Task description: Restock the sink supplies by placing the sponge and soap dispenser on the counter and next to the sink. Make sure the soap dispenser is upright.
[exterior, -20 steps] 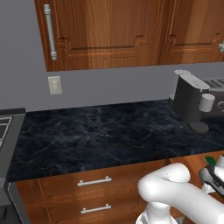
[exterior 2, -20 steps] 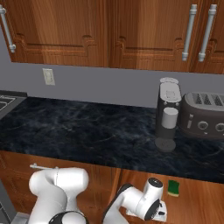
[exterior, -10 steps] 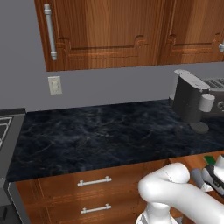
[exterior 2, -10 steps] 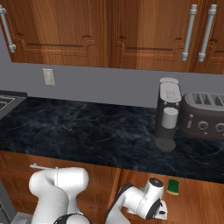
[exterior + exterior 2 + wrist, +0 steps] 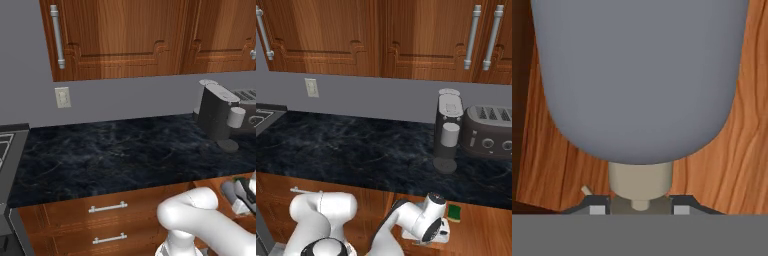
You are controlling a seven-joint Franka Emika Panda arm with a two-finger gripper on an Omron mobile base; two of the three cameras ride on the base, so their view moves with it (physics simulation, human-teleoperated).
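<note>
Closing since a second ago, the gripper [image 5: 640, 206] now pinches the cream pump neck of the grey soap dispenser [image 5: 639, 85], which lies between the fingertips [image 5: 598, 206] over a wood surface below the black counter [image 5: 356, 150]. A green sponge [image 5: 455, 213] sits just right of the hand.
</note>
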